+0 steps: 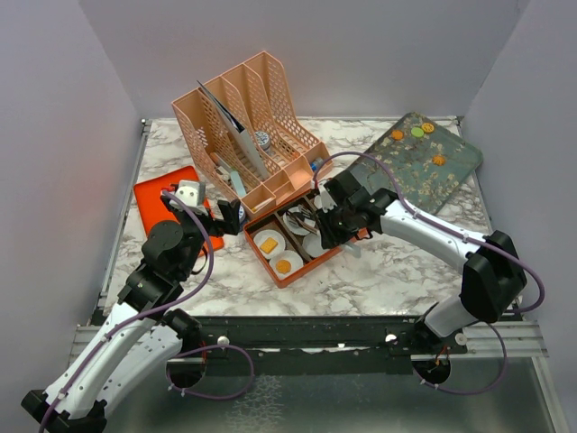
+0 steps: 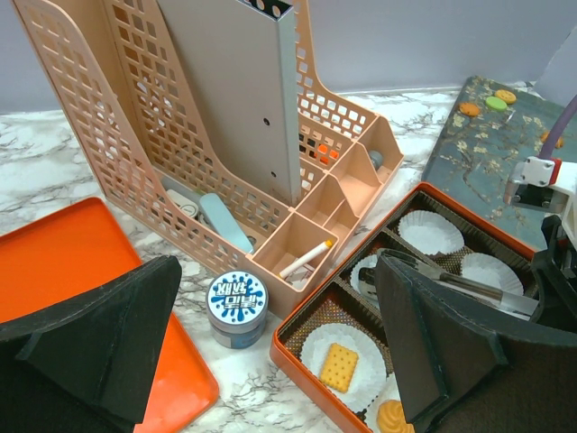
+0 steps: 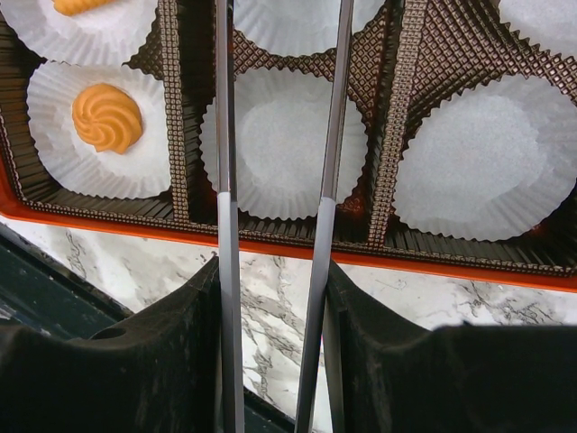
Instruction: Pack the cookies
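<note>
An orange box (image 1: 267,267) with paper cups sits mid-table. Two cups hold cookies: a yellow square (image 1: 268,244) (image 2: 339,366) and an orange swirl (image 1: 284,265) (image 3: 107,118). Several more cookies, orange (image 1: 397,134) and one green (image 1: 417,132), lie on the dark floral board (image 1: 424,171). My right gripper (image 1: 326,216) (image 3: 275,271) is shut on metal tongs (image 3: 225,180) (image 2: 469,284). Their arms reach over an empty cup (image 3: 284,144); their tips are out of the right wrist view. My left gripper (image 1: 230,216) (image 2: 275,266) hangs open at the box's left corner, holding nothing.
A peach mesh organizer (image 1: 243,126) stands behind the box, holding a grey folder and small items. A blue-and-white tin (image 2: 237,308) sits between the organizer and an orange lid (image 1: 158,203) at the left. Grey walls enclose the table.
</note>
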Available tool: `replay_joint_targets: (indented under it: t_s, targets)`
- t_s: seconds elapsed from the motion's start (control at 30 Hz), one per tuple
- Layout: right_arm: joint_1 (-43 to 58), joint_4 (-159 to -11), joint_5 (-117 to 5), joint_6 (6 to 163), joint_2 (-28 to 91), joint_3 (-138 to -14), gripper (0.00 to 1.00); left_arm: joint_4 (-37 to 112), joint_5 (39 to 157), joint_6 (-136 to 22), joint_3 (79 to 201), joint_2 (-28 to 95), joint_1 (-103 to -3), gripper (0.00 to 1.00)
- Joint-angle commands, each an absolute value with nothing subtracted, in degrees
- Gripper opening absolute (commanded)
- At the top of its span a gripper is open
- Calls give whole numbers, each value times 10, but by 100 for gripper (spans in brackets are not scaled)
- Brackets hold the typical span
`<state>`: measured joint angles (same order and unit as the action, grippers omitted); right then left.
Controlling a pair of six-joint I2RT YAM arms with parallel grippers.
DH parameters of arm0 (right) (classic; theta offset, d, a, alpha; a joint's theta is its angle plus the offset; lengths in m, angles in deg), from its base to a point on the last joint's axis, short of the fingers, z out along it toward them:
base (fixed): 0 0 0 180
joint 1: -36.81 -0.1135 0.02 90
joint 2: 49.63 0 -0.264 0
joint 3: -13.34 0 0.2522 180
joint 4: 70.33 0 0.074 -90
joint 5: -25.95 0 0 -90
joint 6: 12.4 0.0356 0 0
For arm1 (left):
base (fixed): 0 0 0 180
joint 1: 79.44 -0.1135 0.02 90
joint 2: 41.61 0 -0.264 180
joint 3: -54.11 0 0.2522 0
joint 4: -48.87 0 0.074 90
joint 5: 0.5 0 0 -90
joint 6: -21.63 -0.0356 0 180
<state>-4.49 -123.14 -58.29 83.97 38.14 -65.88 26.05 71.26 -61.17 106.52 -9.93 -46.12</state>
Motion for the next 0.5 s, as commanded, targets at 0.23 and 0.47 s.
replay_joint_targets:
  t_s: [0.23,0.47]
  targets:
    - [-49,-1232,-606,824,365,-666,46,272,722,-613,1061,-99,-465,99]
    - [-49,-1238,-605,821,356,-671,49,271,722,-613,1061,-100,-465,99]
